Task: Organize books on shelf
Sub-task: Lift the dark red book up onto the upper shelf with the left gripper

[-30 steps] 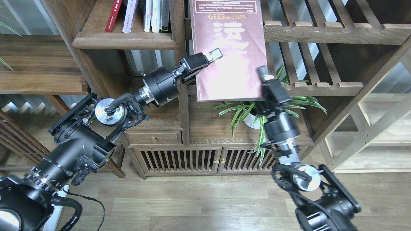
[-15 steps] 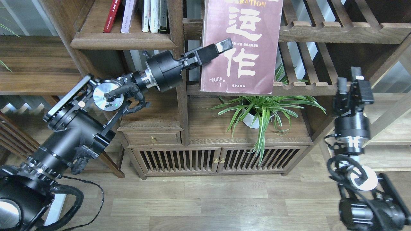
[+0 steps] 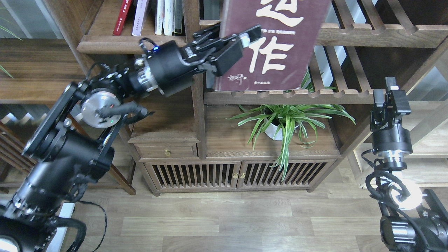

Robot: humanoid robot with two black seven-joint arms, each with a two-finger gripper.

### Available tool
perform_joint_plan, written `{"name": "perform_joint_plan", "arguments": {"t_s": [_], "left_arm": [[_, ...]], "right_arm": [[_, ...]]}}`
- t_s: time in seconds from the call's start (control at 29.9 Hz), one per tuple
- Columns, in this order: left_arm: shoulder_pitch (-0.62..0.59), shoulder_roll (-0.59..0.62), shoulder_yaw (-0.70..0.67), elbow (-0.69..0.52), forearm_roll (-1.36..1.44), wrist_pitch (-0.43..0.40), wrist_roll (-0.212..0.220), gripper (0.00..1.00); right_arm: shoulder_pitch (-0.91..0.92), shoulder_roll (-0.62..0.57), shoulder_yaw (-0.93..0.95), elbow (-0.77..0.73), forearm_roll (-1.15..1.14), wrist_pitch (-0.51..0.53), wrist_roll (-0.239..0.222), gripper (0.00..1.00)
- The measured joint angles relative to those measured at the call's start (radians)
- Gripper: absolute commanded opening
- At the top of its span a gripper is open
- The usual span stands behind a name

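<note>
1. My left hand [image 3: 249, 35] grips the maroon book [image 3: 280, 45] at its left edge, before the slatted rack [image 3: 290, 95].
2. My right hand [image 3: 390, 91] hangs apart; whether open, I cannot tell.
3. Red book [image 3: 122, 17] and pale book [image 3: 140, 17] stand on the shelf [image 3: 133, 45].

Looks like a home study or showroom: walnut bookcase [image 3: 196, 115] with shelved books [image 3: 154, 17], potted spider plant [image 3: 283, 120], wood-plank floor [image 3: 224, 220].

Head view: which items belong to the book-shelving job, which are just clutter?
Job:
maroon book, held by left gripper
red book
pale book
white- and black-spined books
shelf

Not job:
potted plant
slatted rack
right gripper, away from the books
</note>
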Motion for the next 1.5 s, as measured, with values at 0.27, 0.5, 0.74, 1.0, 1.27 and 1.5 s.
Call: {"name": "perform_joint_plan", "arguments": {"t_s": [0.27,0.5,0.74,1.0,1.27,1.5], "left_arm": [[0.097,-0.003,-0.137,-0.126,0.111,0.0,-0.038,0.0],[0.121,-0.003,-0.233,-0.172,0.146,0.0,-0.145,0.0],[0.168,-0.003,-0.272,-0.205,0.151,0.0,-0.272,0.0],[0.259,-0.003,-0.381,-0.229,0.159,0.0,-0.299,0.0],[0.27,0.013,-0.47,-0.214,0.162,0.0,-0.3,0.0],[0.27,0.052,-0.542,-0.171,0.162,0.0,-0.3,0.0]], "right_arm": [[-0.009,-0.004,-0.031,0.0,-0.009,0.0,-0.003,0.66],[-0.02,-0.003,-0.058,0.0,-0.012,0.0,-0.003,0.67],[-0.02,-0.003,-0.094,0.0,-0.013,0.0,-0.003,0.68],[-0.015,-0.003,-0.118,-0.012,-0.017,0.0,-0.003,0.68],[-0.013,-0.001,-0.129,-0.03,-0.018,0.0,-0.003,0.7],[-0.018,0.004,-0.152,-0.035,-0.019,0.0,-0.003,0.7]]}}
